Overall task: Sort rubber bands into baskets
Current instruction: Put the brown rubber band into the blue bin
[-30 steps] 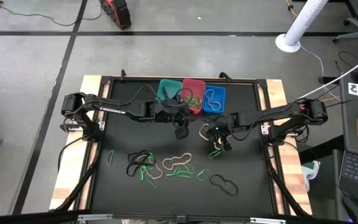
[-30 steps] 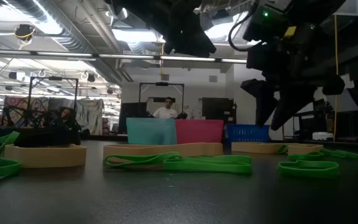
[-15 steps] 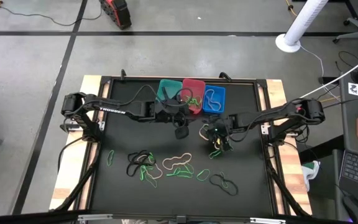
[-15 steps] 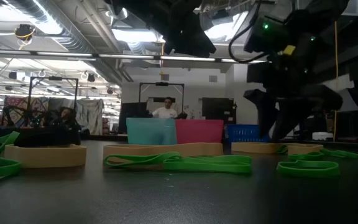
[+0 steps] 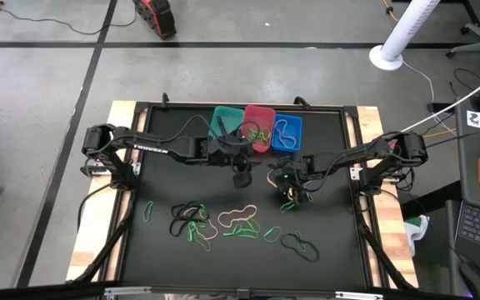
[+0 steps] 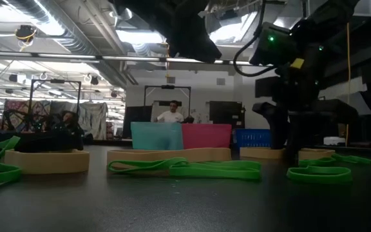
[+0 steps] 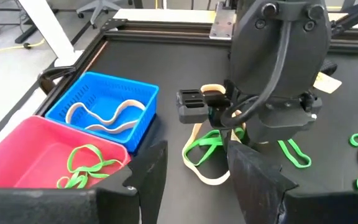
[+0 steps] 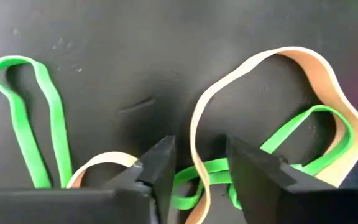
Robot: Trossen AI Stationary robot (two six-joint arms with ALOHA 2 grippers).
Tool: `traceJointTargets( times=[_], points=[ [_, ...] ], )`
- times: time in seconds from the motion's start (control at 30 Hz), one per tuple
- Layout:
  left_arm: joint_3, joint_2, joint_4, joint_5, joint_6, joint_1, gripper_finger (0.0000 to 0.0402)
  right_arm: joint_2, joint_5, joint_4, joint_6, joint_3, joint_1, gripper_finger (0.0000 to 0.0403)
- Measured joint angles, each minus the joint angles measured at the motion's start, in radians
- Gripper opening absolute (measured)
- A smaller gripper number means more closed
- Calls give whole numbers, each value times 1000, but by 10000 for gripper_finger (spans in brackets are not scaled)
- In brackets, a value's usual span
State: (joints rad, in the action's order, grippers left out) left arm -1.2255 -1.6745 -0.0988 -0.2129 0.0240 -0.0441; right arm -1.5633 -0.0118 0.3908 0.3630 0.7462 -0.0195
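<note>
The right gripper is down at the mat a little toward three o'clock from table centre, its fingers part-way apart and straddling a tan band tangled with a green band; I'd judge it is set that way to pinch the tan strand running between the tips, though nothing looks gripped yet. The left gripper hangs near the baskets with its fingers spread wide and empty, probably waiting its turn. The teal basket, red basket and blue basket sit in a row at twelve o'clock; more rubber bands lie loose toward six. From the low view the fingertips vanish behind dark silhouette, so actual contact is hard to confirm.
</note>
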Motion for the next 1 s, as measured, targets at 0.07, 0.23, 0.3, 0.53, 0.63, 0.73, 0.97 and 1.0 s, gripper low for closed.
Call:
traceJointTargets(
  times=[0.07, 0.23, 0.3, 0.53, 0.63, 0.73, 0.97, 1.0],
  points=[
    [0, 0, -4, 0, -1, 5, 166, 1, -3, 6, 0, 7, 0, 111],
    [0, 13, -36, 0, -4, 16, 166, -1, 5, 37, 3, 48, -1, 20],
    [0, 35, -72, 0, -4, 20, 166, -1, 11, 83, 3, 78, -1, 9],
    [0, 127, -237, 0, 4, 45, 166, -1, 64, 305, 78, 227, 0, 5],
    [0, 164, -310, 0, 23, 59, 166, -1, 139, 391, 123, 312, -1, 9],
    [0, 186, -346, 0, 53, 72, 166, -1, 215, 489, 167, 410, -1, 5],
    [0, 196, -339, 0, 74, 106, 166, 0, 358, 674, 243, 644, -17, 3],
    [0, 196, -339, 0, 74, 111, 166, 0, 362, 690, 250, 671, -31, 3]
  ],
)
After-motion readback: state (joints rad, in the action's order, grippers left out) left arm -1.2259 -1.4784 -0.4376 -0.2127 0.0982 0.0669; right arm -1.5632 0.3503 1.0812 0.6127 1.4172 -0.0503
